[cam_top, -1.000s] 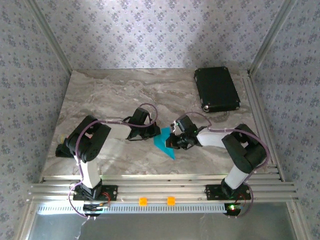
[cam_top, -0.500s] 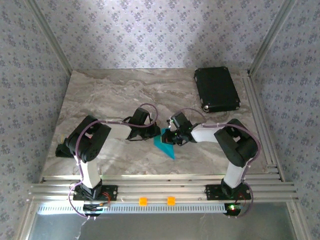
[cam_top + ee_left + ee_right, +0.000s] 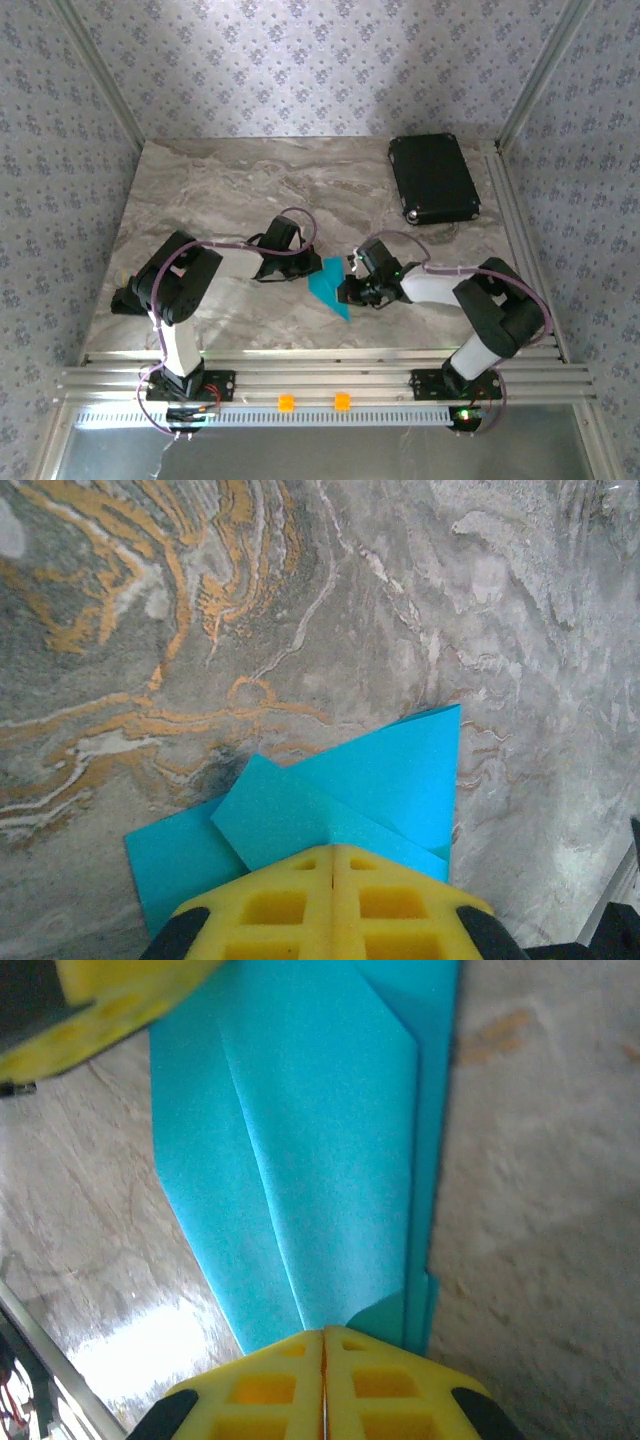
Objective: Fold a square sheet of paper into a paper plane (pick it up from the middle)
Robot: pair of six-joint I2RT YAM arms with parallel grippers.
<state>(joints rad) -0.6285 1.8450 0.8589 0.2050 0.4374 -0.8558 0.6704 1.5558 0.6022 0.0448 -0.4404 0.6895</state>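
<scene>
Cyan paper plane [image 3: 328,288], one; black case [image 3: 433,178], one.

Folded cyan paper plane [image 3: 328,288] lies flat, tapering nearward.

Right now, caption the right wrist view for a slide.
Shut right hand at the narrow end of folded cyan paper on a marble table.

Black case on a marbled table, walled in by patterned paper.
The black rectangular case [image 3: 433,178] lies flat on the grey marbled table [image 3: 220,190], close to the floral wallpaper [image 3: 300,70] behind it. Well nearer than the case, two small orange blocks [image 3: 286,402] sit on the aluminium rail [image 3: 400,352].
</scene>
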